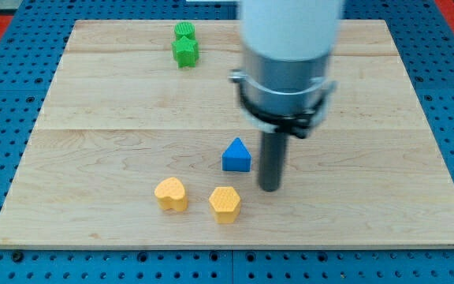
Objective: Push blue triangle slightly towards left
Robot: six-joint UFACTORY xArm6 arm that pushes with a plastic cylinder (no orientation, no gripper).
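My tip [269,188] sits just right of the blue triangle [236,155].

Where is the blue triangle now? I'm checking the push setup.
The blue triangle sits just below the board's middle, my tip close on its right, the yellow blocks below it.

Pale matt wooden board [117,118], seemingly plastic blocks

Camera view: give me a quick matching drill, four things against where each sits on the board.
Things:
1. blue triangle
2. green blocks
3. yellow heart
4. my tip

Places:
A. near the view's top, left of the arm
B. just right of the blue block
C. centre of the board
D. near the view's bottom, left of the yellow hexagon

Pairs: 1-C, 2-A, 3-D, 4-B
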